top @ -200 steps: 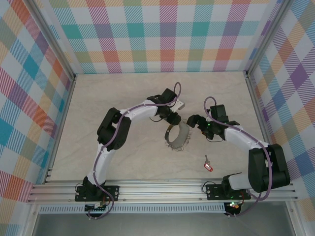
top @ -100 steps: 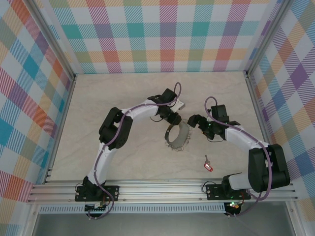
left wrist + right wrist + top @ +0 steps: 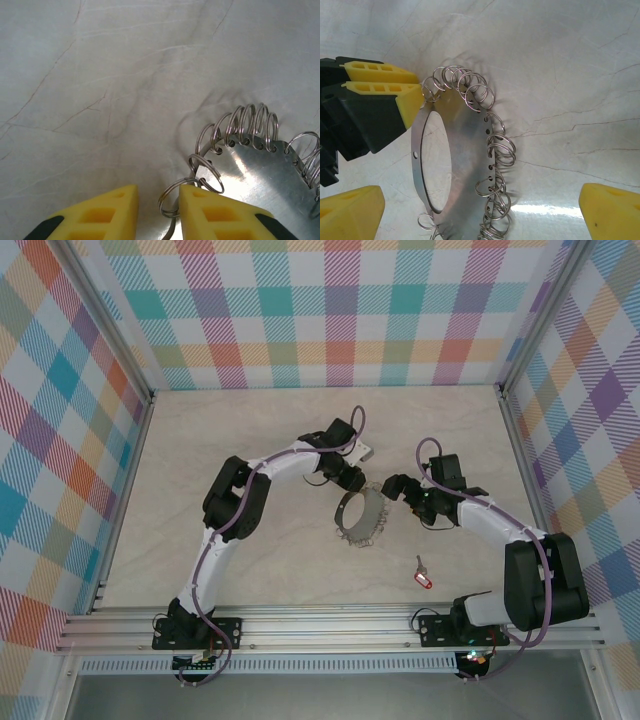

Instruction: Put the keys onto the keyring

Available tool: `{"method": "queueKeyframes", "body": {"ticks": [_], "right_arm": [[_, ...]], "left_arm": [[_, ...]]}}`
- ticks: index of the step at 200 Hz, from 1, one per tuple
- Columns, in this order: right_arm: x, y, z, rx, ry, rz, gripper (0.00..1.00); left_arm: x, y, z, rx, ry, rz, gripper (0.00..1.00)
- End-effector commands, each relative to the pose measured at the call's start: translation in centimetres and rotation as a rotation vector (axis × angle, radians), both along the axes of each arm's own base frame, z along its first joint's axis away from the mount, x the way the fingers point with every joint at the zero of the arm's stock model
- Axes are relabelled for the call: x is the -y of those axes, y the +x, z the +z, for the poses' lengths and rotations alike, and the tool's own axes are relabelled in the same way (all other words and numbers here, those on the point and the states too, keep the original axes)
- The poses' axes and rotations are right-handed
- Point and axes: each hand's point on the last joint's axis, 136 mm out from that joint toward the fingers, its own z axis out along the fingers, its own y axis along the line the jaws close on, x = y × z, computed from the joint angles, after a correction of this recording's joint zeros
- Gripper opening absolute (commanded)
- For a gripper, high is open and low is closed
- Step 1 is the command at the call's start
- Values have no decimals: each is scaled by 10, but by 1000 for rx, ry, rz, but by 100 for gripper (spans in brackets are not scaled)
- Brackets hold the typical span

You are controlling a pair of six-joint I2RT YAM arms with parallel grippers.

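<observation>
Grey keyring [image 3: 362, 519], at the table [image 3: 250, 430] centre, should be pinched by its flat rim rather than a loose loop [image 3: 171, 196] by the narrowly parted left claw [image 3: 159, 200], while the wide-spread right claw [image 3: 390, 490] is sent for the red key [image 3: 423, 578] near the near edge.

Shiny brushed-metal keyring [image 3: 465, 155], bright wire loops [image 3: 502, 145], matt yellow plastic left gripper [image 3: 159, 200], smooth marbled table [image 3: 100, 75]
</observation>
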Motion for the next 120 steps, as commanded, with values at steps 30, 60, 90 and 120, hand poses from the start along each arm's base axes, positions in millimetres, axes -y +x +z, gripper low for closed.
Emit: {"method": "queueKeyframes", "body": {"ticks": [30,60,90,120], "right_arm": [[-2,1,-2,-8,32,-11,100],[-2,1,-2,-8,34,-10,100],[-2,2,-4,-10,34,-10,100],[-2,1,-5,-12,36,-10,100]], "left_arm": [[9,-7,-1,-49,-54,-30,26],[11,-11,0,-48,-61,-33,26],[14,-12,0,-37,-55,-35,26],[14,-13,-3,-39,-43,-32,22]]}}
